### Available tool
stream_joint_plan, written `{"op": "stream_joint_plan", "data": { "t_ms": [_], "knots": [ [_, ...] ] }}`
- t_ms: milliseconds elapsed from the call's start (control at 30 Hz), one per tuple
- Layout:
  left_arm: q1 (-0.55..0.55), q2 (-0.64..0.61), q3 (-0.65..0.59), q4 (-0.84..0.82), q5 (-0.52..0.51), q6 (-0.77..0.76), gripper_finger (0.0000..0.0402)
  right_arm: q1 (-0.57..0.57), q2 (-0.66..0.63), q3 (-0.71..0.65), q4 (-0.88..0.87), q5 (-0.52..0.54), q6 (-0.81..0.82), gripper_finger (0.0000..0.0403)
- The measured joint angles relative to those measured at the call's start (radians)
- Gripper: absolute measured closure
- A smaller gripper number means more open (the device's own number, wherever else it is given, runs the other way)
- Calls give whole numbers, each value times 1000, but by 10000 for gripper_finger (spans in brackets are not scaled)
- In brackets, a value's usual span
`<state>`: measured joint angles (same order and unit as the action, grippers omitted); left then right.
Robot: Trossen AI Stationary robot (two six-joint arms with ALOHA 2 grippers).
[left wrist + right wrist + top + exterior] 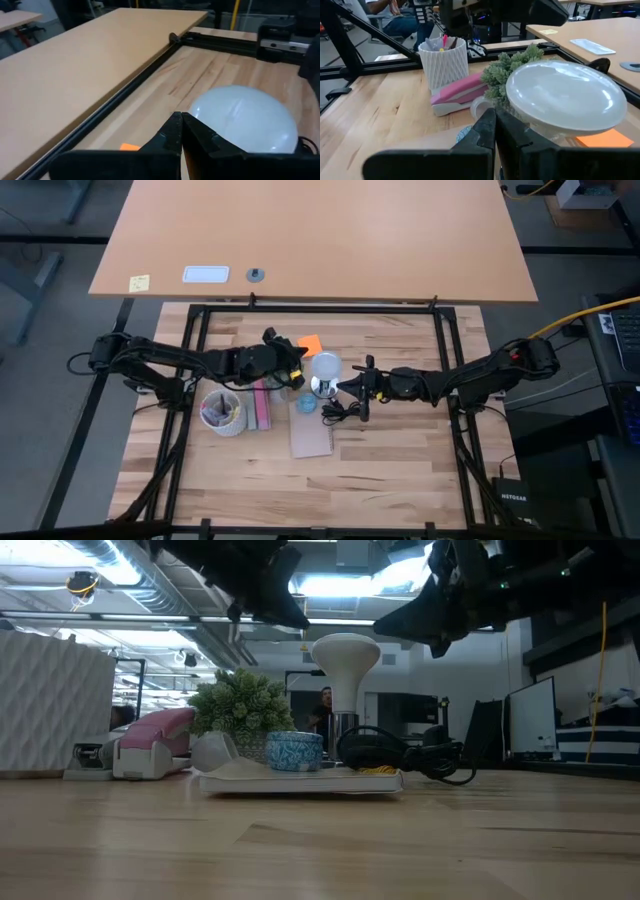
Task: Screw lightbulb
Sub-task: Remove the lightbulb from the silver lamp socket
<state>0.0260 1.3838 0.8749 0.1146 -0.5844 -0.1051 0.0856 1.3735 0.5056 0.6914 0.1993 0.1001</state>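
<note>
In the low view, the lightbulb point(345, 670) stands upright at centre frame, globe up, its base behind the black cord point(400, 755) and a flat pad point(300, 781). Above it, upper left, hangs the left gripper point(295, 615), jaws pressed together; upper right, the right gripper point(395, 625), also closed. Neither holds the bulb.
</note>
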Motion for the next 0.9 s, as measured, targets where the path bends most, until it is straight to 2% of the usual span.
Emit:
{"op": "stream_joint_plan", "data": {
  "t_ms": [333, 700, 900],
  "knots": [
    [13, 26, 0, 2, 24, 82, 401, 0, 1, 0, -8, 1, 0, 391],
    [12, 80, 0, 9, 35, 81, 401, -1, 1, 0, -18, 2, -2, 391],
    [10, 80, 0, 9, 38, 74, 401, -1, 1, 0, -30, 89, -2, 391]
  ]
}}
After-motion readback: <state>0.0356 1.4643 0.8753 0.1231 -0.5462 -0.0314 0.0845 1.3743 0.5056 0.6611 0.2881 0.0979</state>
